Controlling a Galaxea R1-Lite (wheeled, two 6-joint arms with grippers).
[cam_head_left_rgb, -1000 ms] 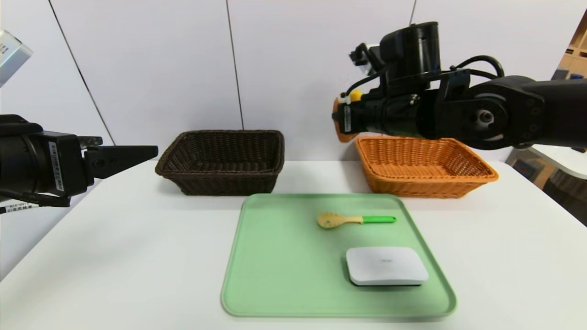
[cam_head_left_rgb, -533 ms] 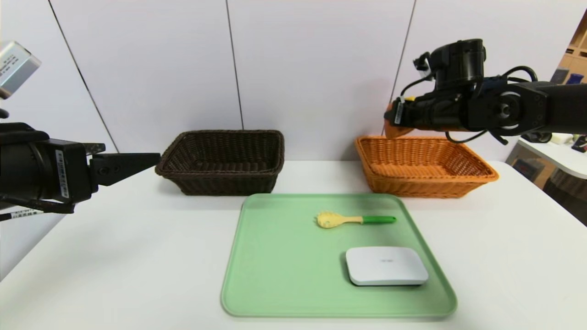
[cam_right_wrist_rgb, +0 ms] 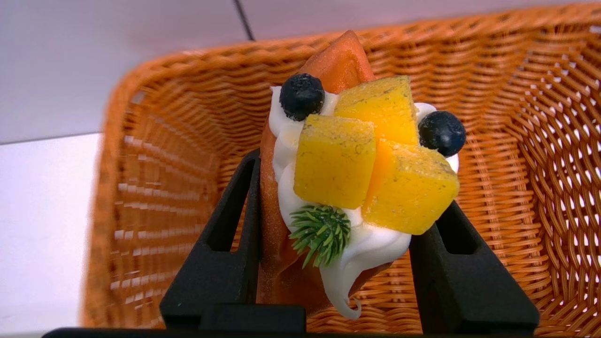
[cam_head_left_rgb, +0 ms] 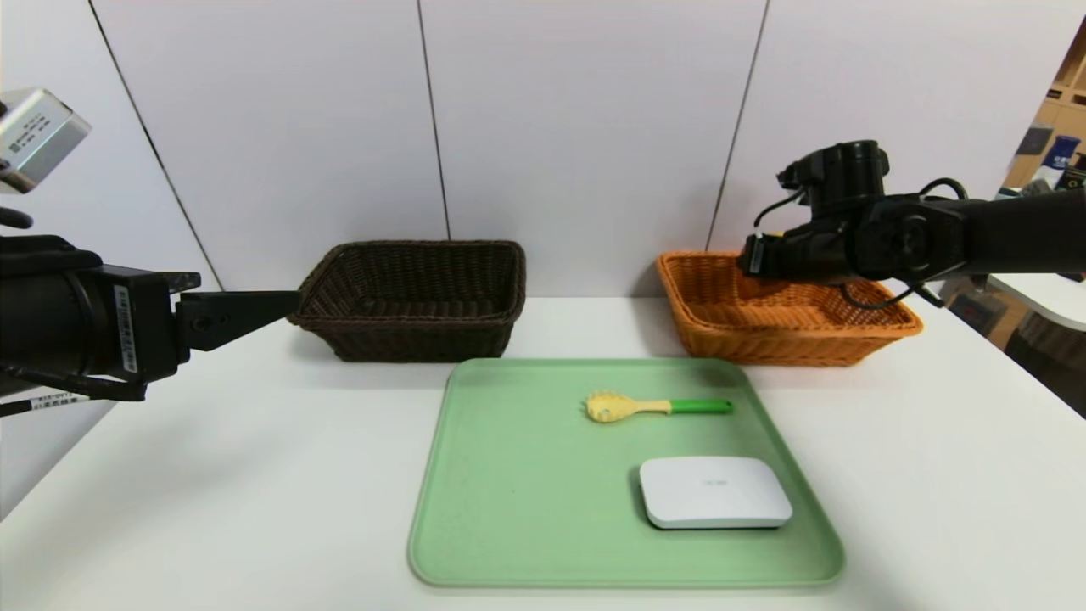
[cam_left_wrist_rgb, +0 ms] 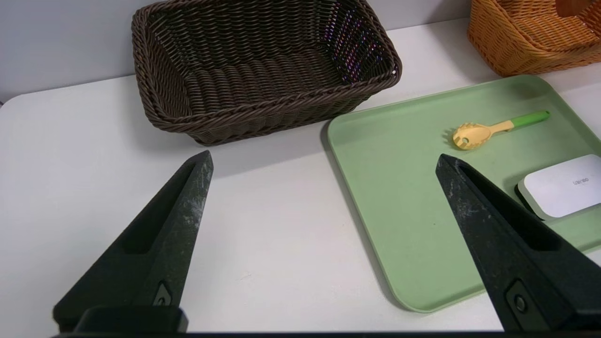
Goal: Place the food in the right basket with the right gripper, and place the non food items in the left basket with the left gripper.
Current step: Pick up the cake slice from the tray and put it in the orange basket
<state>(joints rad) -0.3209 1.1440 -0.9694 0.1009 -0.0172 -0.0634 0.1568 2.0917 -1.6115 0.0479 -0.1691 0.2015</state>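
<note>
We see the right gripper [cam_right_wrist_rgb: 347, 188] inside the mouth of the orange basket [cam_head_left_rgb: 882, 327], at the far right of the white table [cam_head_left_rgb: 212, 475], and it is clamped on the toy cake wedge [cam_right_wrist_rgb: 357, 173]; the two black fingers [cam_right_wrist_rgb: 225, 253] press on both sides of the wedge, which is above the basket floor and does not touch it. The cake shows white cream, yellow fruit cubes, two dark berries and a small green sprig. The left gripper [cam_left_wrist_rgb: 324, 164] hangs at the left side above the table, with its fingers spread wide and nothing between them, pointing toward the dark brown basket [cam_head_left_rgb: 407, 339], which has nothing inside. On the green tray [cam_head_left_rgb: 509, 509], in front of both baskets, lie the utensil [cam_head_left_rgb: 653, 407] with yellow head and green handle and, nearer to us, the flat white device [cam_head_left_rgb: 714, 490], apart from each other.
</note>
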